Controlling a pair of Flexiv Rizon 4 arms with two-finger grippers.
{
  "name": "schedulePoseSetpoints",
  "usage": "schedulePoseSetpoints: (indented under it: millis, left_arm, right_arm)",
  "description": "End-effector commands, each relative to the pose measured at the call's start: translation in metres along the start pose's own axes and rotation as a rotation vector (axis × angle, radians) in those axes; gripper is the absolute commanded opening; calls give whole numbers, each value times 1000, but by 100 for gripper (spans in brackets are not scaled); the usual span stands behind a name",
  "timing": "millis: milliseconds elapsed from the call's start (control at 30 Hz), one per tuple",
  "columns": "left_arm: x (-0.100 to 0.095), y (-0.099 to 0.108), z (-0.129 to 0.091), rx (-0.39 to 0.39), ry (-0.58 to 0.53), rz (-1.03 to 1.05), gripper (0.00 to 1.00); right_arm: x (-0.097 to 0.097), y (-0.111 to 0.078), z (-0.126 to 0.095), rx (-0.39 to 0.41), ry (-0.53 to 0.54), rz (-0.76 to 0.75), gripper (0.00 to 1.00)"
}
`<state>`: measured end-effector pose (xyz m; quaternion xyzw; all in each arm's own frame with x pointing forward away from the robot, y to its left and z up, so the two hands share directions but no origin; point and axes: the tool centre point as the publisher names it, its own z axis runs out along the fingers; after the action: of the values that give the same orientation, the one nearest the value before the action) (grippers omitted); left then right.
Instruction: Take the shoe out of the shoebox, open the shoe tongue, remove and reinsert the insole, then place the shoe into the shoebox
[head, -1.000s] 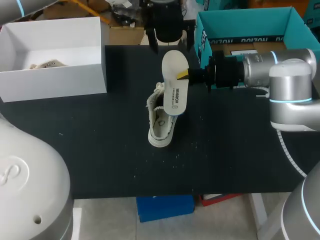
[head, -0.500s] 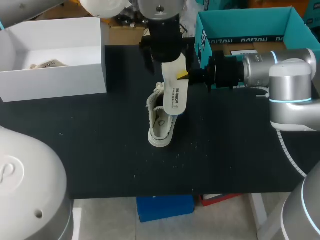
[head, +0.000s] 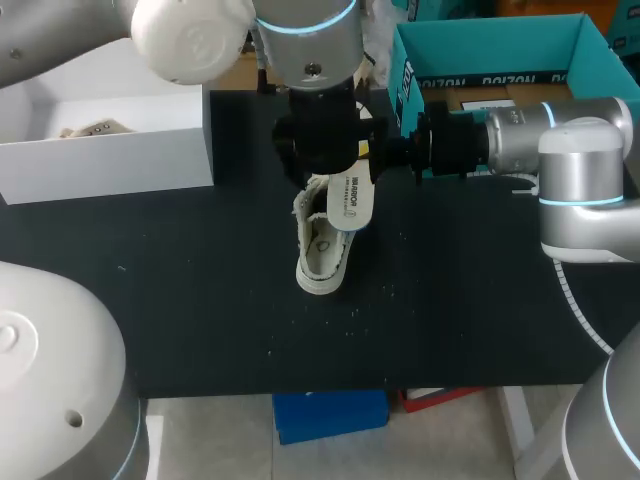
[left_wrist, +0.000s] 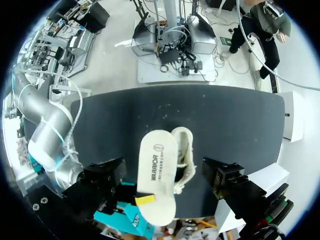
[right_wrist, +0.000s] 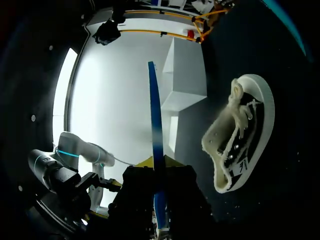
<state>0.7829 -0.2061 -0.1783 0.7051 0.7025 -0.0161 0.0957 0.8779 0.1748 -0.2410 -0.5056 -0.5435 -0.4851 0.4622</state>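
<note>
The right tool (head: 366, 152) clamps the insole (head: 350, 200) over the shoe (head: 322, 245) (which sits on the surface (head: 200, 300)); the left tool (left_wrist: 165, 177) hangs above both, spread apart.

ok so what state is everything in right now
insole: out of the shoe, held above it
shoe: upright on the table
shoebox: open, no lid on
right gripper: shut on insole
left gripper: open, straddling the insole without touching

Even overhead light; strong white glare behind insole (right_wrist: 155, 125), right wrist.
</note>
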Motion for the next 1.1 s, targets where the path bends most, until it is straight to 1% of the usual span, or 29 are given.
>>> schedulePoseSetpoints:
  millis: [33,200,433,567,700,767,867,900,1000,1100]
  left_arm:
    - [4,-7,1,-22,-3,-2,100]
    - [3,-10,0,-25,-1,3,100]
    - [3,-2,-1,-26,1,15,100]
    - [5,10,-2,-28,2,21,100]
    - [5,24,-7,-48,-24,33,100]
    - [6,31,-9,-49,-82,36,100]
    - [8,39,-17,-58,-275,52,100]
    - [11,40,-22,-57,-404,57,100]
    - [21,38,-28,-102,-591,68,100]
    - [29,29,-30,-157,-713,92,100]
  right_arm:
    - [0,1,1,2,-1,1,0]
    - [0,1,1,2,-1,1,0]
    - [0,1,1,2,-1,1,0]
    - [0,1,1,2,-1,1,0]
    - [0,1,1,2,-1,1,0]
    - [0,1,1,2,-1,1,0]
    - [0,1,1,2,-1,1,0]
    - [0,1,1,2,-1,1,0]
    - [0,1,1,2,-1,1,0]
    - [0,1,1,2,-1,1,0]
